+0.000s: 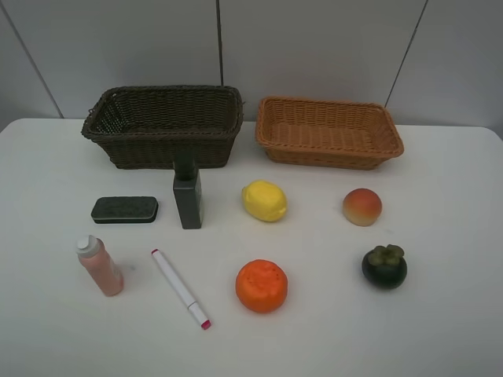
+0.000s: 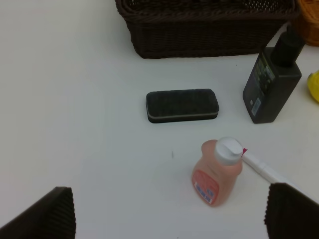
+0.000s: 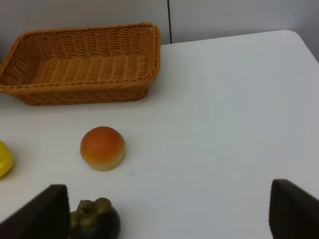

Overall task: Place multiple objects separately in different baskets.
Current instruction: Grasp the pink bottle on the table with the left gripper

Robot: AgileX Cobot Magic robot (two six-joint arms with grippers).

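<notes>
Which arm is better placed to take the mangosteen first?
Right. The mangosteen lies beside the open right gripper, on the light basket side; the left gripper hangs by the eraser, on the opposite side.

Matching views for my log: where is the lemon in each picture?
Exterior high: lemon near the centre, between grey bottle and peach.
Left wrist: a yellow sliver at the frame edge, past the grey bottle.
Right wrist: cut off at the frame edge, near the peach.
Shared landmark: tan basket, only its corner in the left wrist view.
</notes>
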